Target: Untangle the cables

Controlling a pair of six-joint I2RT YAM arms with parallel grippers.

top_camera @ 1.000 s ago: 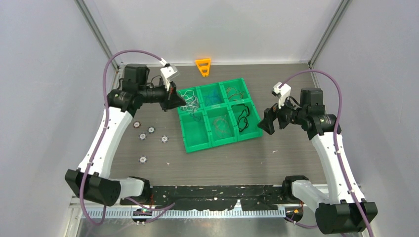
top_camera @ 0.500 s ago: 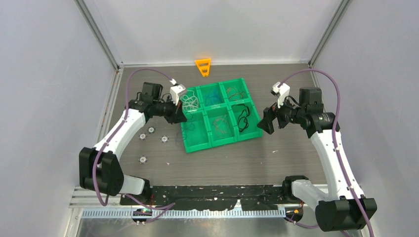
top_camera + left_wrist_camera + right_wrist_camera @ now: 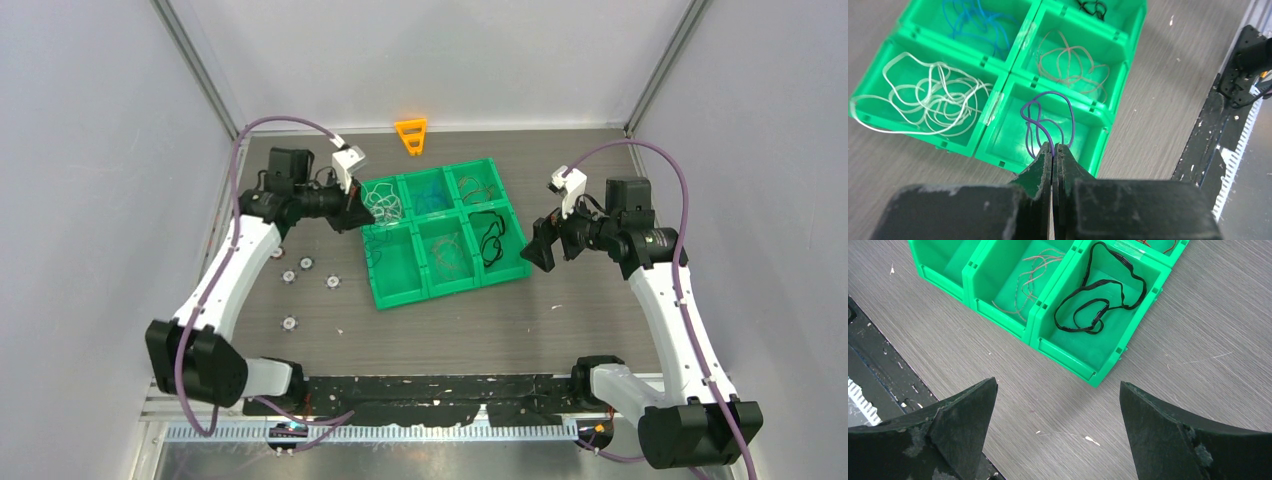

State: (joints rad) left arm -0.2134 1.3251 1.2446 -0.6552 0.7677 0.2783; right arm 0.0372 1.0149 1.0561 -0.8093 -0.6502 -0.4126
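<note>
The left gripper [image 3: 1052, 146] is pinched fully shut, and the purple cable [image 3: 1048, 93] runs up into its closed tips, looping over the near-left compartment of the green tray [image 3: 1007, 75]. Beyond it, the white cable [image 3: 928, 95] is heaped in the far-left compartment and spills a little over its rim. The blue cable [image 3: 980, 25] lies in the far-middle compartment and a pale reddish cable [image 3: 1068, 62] in the near-middle one. The right gripper [image 3: 1058, 385] hangs with its jaws spread wide and nothing between them, over the bare table just off the tray's right side. The black cable [image 3: 1096, 302] lies coiled in the near-right compartment.
</note>
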